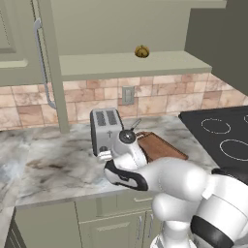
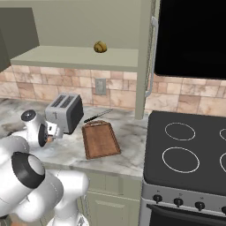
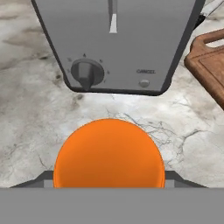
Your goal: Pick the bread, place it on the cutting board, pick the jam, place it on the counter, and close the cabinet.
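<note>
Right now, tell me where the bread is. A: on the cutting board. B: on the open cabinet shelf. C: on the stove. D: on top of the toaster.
B: the bread sits on the shelf of the open cabinet, above the backsplash, while the cutting board on the counter is bare.

cutting board: sitting centre frame
knife (image 2: 98, 115): lying behind it, mid-frame
stove (image 2: 190, 150): filling lower right
outlet (image 1: 128, 95): showing upper centre

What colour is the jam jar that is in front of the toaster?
The jam is plain bright orange, and this shows best in the hand view, where it sits before the grey toaster.
</note>
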You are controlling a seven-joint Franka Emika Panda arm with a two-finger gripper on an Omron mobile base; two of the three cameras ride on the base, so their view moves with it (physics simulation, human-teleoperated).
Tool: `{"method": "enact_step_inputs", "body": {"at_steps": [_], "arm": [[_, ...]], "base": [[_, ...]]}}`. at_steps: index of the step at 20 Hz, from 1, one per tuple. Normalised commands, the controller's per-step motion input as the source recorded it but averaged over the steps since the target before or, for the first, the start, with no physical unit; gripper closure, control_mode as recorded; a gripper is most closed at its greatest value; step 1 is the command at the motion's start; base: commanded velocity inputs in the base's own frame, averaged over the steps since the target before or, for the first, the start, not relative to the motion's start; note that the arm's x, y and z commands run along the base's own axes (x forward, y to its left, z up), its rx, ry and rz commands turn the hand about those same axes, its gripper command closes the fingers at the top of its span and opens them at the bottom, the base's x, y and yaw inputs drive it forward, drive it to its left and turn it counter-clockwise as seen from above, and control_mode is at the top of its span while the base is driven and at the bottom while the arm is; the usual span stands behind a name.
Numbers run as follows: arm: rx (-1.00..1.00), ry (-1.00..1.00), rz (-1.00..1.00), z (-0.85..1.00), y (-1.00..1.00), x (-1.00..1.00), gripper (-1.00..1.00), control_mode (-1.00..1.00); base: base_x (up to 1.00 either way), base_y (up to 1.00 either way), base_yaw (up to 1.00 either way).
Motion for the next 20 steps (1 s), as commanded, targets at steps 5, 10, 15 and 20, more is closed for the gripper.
{"method": "enact_step_inputs", "body": {"at_steps": [5,10,15,20], "arm": [[0.00,0.00,0.00,-0.25,0.00,0.00,1.00,-1.00],[0.00,0.00,0.00,-0.21,0.00,0.01,1.00,-1.00],[0.00,0.00,0.00,-0.15,0.00,0.03,1.00,-1.00],[0.00,0.00,0.00,-0.08,0.00,0.00,1.00,-1.00]], "base": [[0.00,0.00,0.00],[0.00,0.00,0.00],[0.00,0.00,0.00],[0.00,0.00,0.00]]}}
